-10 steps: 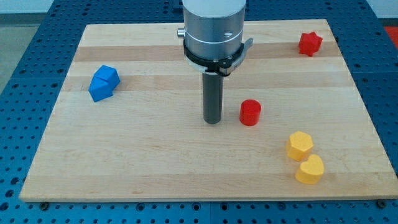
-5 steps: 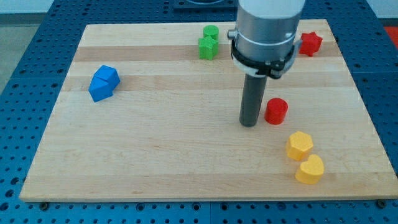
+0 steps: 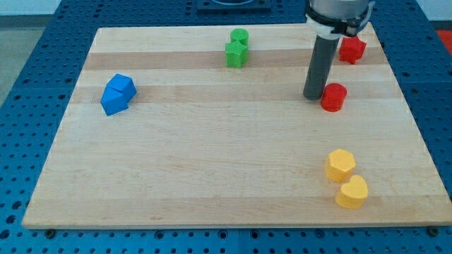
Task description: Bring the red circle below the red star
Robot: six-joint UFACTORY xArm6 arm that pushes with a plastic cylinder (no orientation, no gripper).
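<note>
The red circle [image 3: 333, 97] is a short red cylinder on the right part of the wooden board [image 3: 212, 169]. The red star [image 3: 352, 49] lies near the board's top right corner, above the circle and a little to its right. My tip [image 3: 313, 97] stands on the board just left of the red circle, touching or almost touching its left side. The dark rod passes just left of the star.
Two green blocks [image 3: 237, 47] sit together at the top centre. Two blue blocks [image 3: 117, 94] sit together at the left. A yellow hexagon [image 3: 340, 164] and a yellow heart [image 3: 352, 192] lie at the lower right.
My tip has moved right and toward the view's top, pushing the red circle with it, closer to the red star. The green blocks came into view as the arm moved off them.
</note>
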